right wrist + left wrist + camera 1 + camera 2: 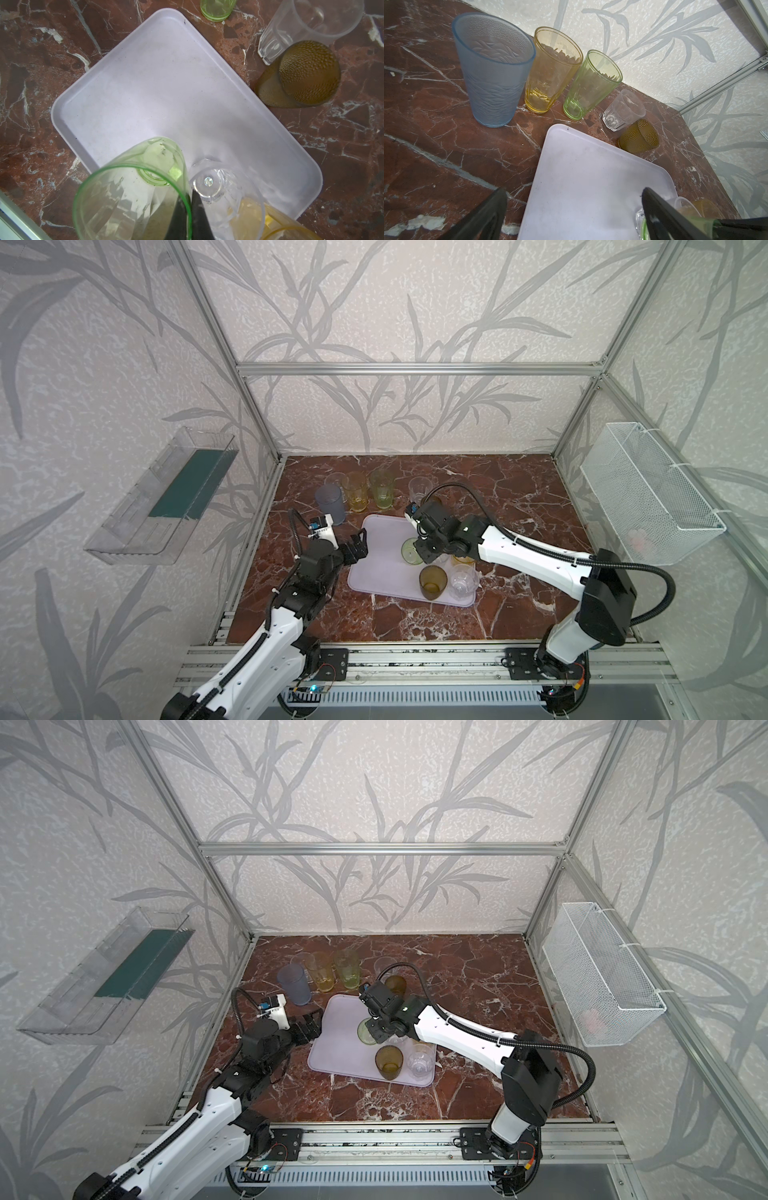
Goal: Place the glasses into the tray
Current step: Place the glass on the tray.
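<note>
Right gripper (pixel 190 197) is pinched narrow on the rim of the short green glass (pixel 128 187), one finger inside and one outside. The glass hangs tilted over the lavender tray (pixel 155 83); can't tell if its base touches. Left gripper (pixel 574 191) is spread wide and holds nothing. It sits at the tray's short left edge, one finger over the marble tabletop (pixel 436 145), the other over the tray. Free room: the tray floor ahead of both grippers is bare out to the far rim. The tight side is by the right gripper, with a middle clear glass (pixel 209 187) just beside the green one and a short yellow glass (pixel 270 220) behind that. Back toward the right arm, at the tray's near corner, are a dark amber glass (pixel 432 583) and a corner clear glass (pixel 464 583). Off the tray, past the left gripper's tips, stands a row: tall grey-blue glass (pixel 494 72), tall yellow glass (pixel 550 72), tall pale-green glass (pixel 591 85). A far clear glass (pixel 623 110) and an off-tray amber glass (pixel 639 137) sit just beyond the middle of the tray's far long edge. Both top views show a back clear glass (pixel 334 481) behind the grey-blue one, hidden from the left wrist view. Only the right wrist view shows the rim pinch; in the top views the gripper body covers it. The clear wall shelf (pixel 162 497) and wire mesh basket (pixel 648 493) are well apart from both grippers.
</note>
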